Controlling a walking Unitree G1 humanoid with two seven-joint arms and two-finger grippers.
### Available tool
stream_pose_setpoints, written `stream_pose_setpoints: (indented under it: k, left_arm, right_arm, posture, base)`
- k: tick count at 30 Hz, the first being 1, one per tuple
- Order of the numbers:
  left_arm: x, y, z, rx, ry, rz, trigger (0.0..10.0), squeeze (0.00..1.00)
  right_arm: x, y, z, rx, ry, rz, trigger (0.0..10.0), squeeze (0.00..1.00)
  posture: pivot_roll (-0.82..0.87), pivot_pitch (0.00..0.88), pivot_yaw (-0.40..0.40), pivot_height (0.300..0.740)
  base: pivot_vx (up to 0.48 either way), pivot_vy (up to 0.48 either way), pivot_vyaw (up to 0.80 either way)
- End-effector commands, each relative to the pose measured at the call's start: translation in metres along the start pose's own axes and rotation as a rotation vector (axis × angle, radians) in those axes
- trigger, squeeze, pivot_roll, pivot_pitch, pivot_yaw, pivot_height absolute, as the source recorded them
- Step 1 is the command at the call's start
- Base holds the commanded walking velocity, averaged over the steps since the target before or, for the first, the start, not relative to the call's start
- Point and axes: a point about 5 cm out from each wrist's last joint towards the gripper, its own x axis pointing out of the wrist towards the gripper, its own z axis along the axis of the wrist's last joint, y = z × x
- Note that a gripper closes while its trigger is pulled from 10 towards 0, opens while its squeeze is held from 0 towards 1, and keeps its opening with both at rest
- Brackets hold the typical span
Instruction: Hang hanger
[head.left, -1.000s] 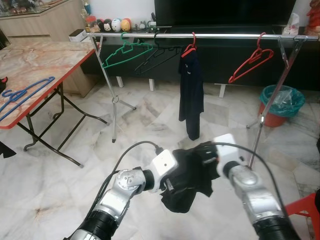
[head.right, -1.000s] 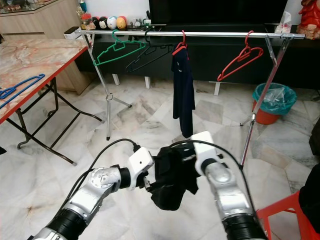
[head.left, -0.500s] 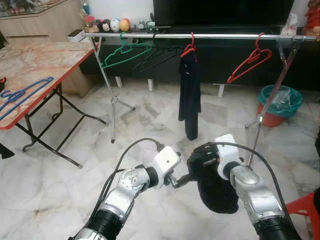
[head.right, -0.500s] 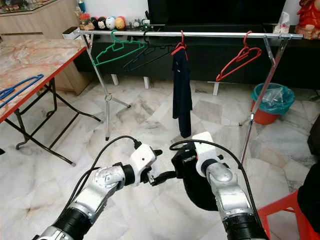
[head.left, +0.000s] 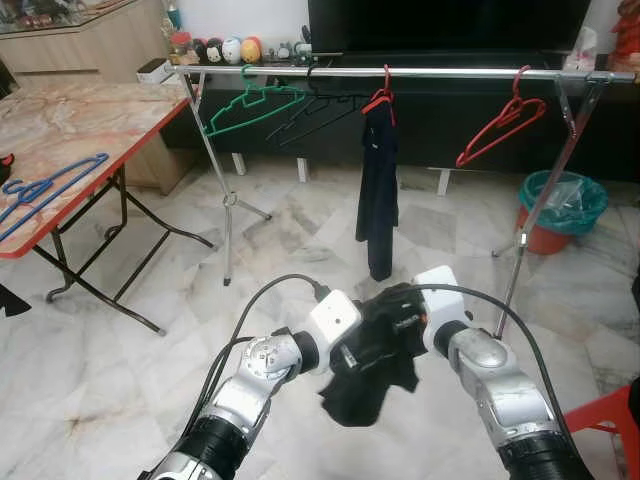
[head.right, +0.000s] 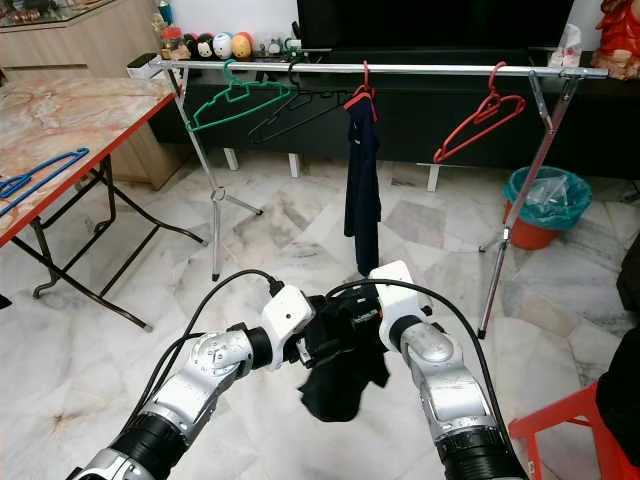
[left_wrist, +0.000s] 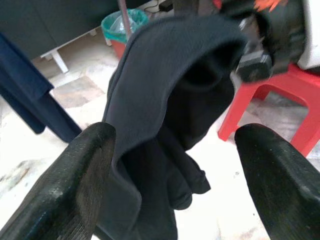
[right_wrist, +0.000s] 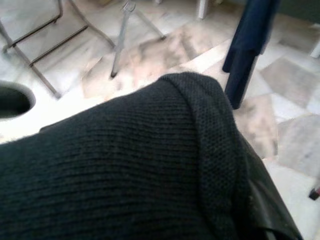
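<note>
Wrangling a dark knit garment (head.left: 372, 350) between both arms right now, so by my read we're on the prep step, nowhere near hooking anything on the rail (head.left: 400, 72) yet. The cloth hangs bunched at chest height in front of me, over the marble floor, well short of the rack. My right gripper (head.left: 405, 318) is buried in the fabric and its wrist cam is just knit up close, so I honestly can't tell whether those fingers are clamped or not. My left gripper (left_wrist: 172, 165) has its fingers (left_wrist: 75, 185) spread wide with the cloth drooping between them, one fold touching the near finger, not pinched. Both forearms are bent inward so the wrists nearly meet around the bundle. Free hangers: a blue hanger (head.left: 45, 190) lying on the table (head.left: 110, 130) to my left, plus a green hanger (head.left: 255, 105) and a red hanger (head.left: 500, 125) already on the rail. I'd guess the next move needs the left claw closing on an edge, to spread the garment out before a hanger goes in.
</note>
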Motion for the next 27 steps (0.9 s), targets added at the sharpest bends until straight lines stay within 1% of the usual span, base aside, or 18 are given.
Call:
stream_pose_setpoints:
  k: [1,2,3,4,5,6,7,8,10,13,15,16,17,18,20,21,24,27]
  left_arm:
    - [-0.006,0.011,-0.004,0.003,0.019,0.041,10.0,0.00]
    - [-0.009,0.015,-0.005,-0.010,0.023,0.063,10.0,0.00]
    - [-0.016,0.026,-0.010,-0.031,0.040,0.118,10.0,0.00]
    - [-0.016,0.027,-0.011,-0.031,0.041,0.121,10.0,0.00]
    - [-0.022,0.034,-0.016,-0.038,0.062,0.161,10.0,0.00]
    - [-0.028,0.041,-0.023,-0.049,0.088,0.206,10.0,0.00]
    - [-0.045,0.054,-0.039,-0.074,0.152,0.305,10.0,0.00]
    - [-0.050,0.058,-0.045,-0.082,0.176,0.339,10.0,0.00]
    - [-0.070,0.065,-0.068,-0.141,0.265,0.428,10.0,0.00]
    - [-0.088,0.066,-0.088,-0.171,0.348,0.511,10.0,0.00]
    - [-0.107,0.062,-0.110,-0.250,0.430,0.594,10.0,0.00]
    - [-0.122,0.057,-0.125,-0.292,0.496,0.648,10.0,0.00]
    - [-0.122,0.057,-0.125,-0.292,0.496,0.648,10.0,0.00]
    - [-0.139,0.046,-0.145,-0.374,0.583,0.702,10.0,0.00]
    - [-0.152,0.029,-0.162,-0.458,0.664,0.724,10.0,0.00]
    - [-0.161,0.016,-0.173,-0.490,0.742,0.724,10.0,0.00]
    - [-0.168,-0.011,-0.189,-0.611,0.804,0.720,10.0,0.00]
    - [-0.170,-0.021,-0.193,-0.651,0.813,0.726,10.0,0.00]
  right_arm:
    - [-0.002,-0.012,0.009,0.038,-0.075,-0.085,10.0,0.00]
    - [-0.004,-0.019,0.004,0.035,-0.070,-0.134,10.0,0.00]
    - [-0.007,-0.035,-0.009,0.047,-0.038,-0.245,10.0,0.00]
    - [-0.007,-0.036,-0.009,0.049,-0.035,-0.251,10.0,0.00]
    - [-0.009,-0.041,-0.017,0.068,-0.018,-0.283,10.0,0.00]
    - [-0.012,-0.046,-0.025,0.073,0.003,-0.313,10.0,0.00]
    - [-0.017,-0.054,-0.043,0.079,0.036,-0.365,10.0,0.00]
    - [-0.019,-0.056,-0.049,0.080,0.047,-0.380,10.0,0.00]
    - [-0.025,-0.059,-0.073,0.176,0.080,-0.407,10.0,0.00]
    - [-0.031,-0.057,-0.096,0.245,0.118,-0.425,10.0,0.00]
    - [-0.039,-0.050,-0.123,0.297,0.195,-0.425,10.0,0.00]
    - [-0.045,-0.043,-0.142,0.303,0.266,-0.414,10.0,0.00]
    - [-0.045,-0.043,-0.142,0.303,0.266,-0.414,10.0,0.00]
    - [-0.053,-0.029,-0.162,0.331,0.326,-0.368,10.0,0.00]
    - [-0.062,-0.019,-0.180,0.357,0.384,-0.350,10.0,0.00]
    - [-0.070,-0.012,-0.192,0.384,0.425,-0.347,10.0,0.00]
    - [-0.084,-0.001,-0.211,0.457,0.492,-0.350,10.0,0.00]
    - [-0.091,0.002,-0.219,0.448,0.534,-0.359,10.0,0.00]
  posture:
    - [-0.01,0.000,0.089,0.740]
    - [-0.01,0.000,0.089,0.740]
    - [-0.01,0.000,0.089,0.740]
    - [-0.01,0.000,0.090,0.740]
    - [-0.01,0.000,0.090,0.740]
    - [-0.01,0.000,0.090,0.740]
    - [-0.01,0.000,0.088,0.740]
    - [-0.01,0.000,0.088,0.740]
    - [-0.01,0.000,0.086,0.740]
    - [-0.01,0.000,0.084,0.740]
    - [-0.01,0.000,0.081,0.740]
    - [-0.01,0.000,0.078,0.740]
    - [-0.01,0.000,0.078,0.740]
    - [-0.01,0.000,0.068,0.740]
    - [-0.01,0.000,0.061,0.740]
    - [-0.02,0.000,0.058,0.740]
    - [-0.02,0.000,0.048,0.740]
    - [-0.01,0.000,0.038,0.740]
  base:
    - [0.000,0.000,0.00]
    - [0.000,0.000,0.00]
    - [0.000,0.000,0.00]
    - [0.000,0.000,0.00]
    - [0.000,0.000,0.00]
    - [0.000,0.000,0.00]
    - [0.000,0.000,0.00]
    - [0.000,0.000,0.00]
    - [0.000,0.000,0.00]
    - [0.000,0.000,0.00]
    - [0.000,0.000,0.00]
    - [0.000,0.000,0.00]
    - [0.000,0.000,0.00]
    - [0.000,0.000,0.00]
    - [0.000,0.000,0.00]
    - [0.000,0.000,0.00]
    - [0.000,0.000,0.00]
    - [0.000,0.000,0.00]
